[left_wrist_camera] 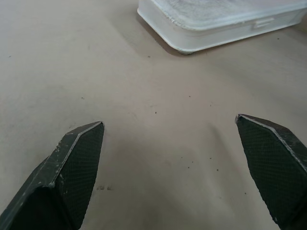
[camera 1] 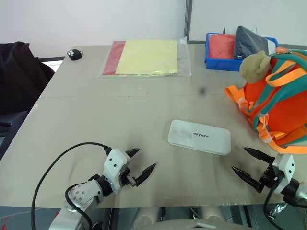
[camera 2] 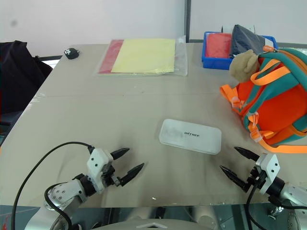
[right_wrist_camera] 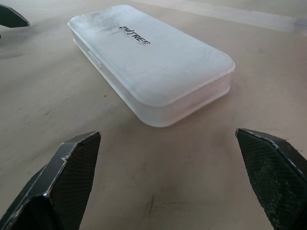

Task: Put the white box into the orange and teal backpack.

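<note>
The white box (camera 1: 199,136) lies flat on the table (camera 1: 96,115), a bit right of the middle of the head view, with its dark letters facing up. Nothing is touching it. The left gripper (camera 1: 136,166) sits low at the bottom left, and the right gripper (camera 1: 247,165) sits low at the bottom right. Both have their black fingers spread wide and hold nothing. They point in toward the box from each side, so it looks like they are getting ready to pick it up.

The orange and teal backpack (camera 1: 278,103) rests at the right edge, near the box, so the trip should be short. A beige plush toy (camera 1: 254,64) hangs at its top. The clear bag of yellow and red sheets (camera 1: 146,57) and the blue bin (camera 1: 216,57) sit at the top, out of the way.
</note>
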Tool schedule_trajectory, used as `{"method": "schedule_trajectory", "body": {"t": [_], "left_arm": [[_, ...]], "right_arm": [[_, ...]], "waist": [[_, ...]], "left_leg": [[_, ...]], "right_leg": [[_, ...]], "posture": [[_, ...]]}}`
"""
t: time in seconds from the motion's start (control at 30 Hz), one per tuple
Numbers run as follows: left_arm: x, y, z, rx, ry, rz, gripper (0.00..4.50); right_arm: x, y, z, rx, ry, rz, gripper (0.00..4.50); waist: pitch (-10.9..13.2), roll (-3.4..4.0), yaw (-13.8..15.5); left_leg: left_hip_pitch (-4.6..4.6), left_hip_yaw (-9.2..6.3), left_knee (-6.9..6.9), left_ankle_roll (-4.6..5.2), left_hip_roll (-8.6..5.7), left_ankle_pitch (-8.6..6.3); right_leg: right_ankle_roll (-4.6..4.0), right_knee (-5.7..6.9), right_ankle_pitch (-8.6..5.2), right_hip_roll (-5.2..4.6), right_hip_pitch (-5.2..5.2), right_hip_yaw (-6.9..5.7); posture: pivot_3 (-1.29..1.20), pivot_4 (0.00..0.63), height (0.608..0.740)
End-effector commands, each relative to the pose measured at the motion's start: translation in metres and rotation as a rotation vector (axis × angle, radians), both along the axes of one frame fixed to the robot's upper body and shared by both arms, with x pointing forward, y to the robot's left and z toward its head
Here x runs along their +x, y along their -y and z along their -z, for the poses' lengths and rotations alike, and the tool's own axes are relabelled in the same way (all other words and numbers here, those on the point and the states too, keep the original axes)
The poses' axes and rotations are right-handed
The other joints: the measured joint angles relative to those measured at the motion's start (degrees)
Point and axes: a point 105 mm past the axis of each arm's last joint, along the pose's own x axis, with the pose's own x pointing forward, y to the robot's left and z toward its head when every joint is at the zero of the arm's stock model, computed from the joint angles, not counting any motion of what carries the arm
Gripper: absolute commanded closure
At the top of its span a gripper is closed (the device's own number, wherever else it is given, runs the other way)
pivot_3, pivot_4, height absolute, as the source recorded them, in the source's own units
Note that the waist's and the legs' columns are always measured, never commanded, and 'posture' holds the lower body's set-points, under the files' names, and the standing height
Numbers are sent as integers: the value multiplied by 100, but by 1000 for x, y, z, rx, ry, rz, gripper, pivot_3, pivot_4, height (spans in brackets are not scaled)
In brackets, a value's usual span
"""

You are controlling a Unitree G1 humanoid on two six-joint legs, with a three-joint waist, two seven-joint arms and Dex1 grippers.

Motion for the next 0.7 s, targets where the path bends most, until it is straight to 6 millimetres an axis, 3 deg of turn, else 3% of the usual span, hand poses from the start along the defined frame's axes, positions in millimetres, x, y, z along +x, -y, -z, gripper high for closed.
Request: {"method": "schedule_trajectory", "body": {"t": [0.03,0.4,0.7], "left_arm": [[3,2,-10,7,53,22,0],[11,4,-18,17,62,44,0],[5,3,-16,-35,-12,58,0]], "right_arm": [[1,-3,-9,10,54,4,35],[3,-2,-7,14,72,41,35],[4,1,-6,18,21,30,35]], "waist": [[0,0,26],[1,6,49],[2,6,49]], "left_leg": [[0,0,0,0,0,0],[1,0,0,1,1,-1],[1,0,0,6,1,-3]], "right_leg": [[0,0,0,0,0,0],[0,3,0,0,0,-1],[0,3,0,0,0,0]], "posture": [[0,150,740],[0,150,740],[0,150,740]]}}
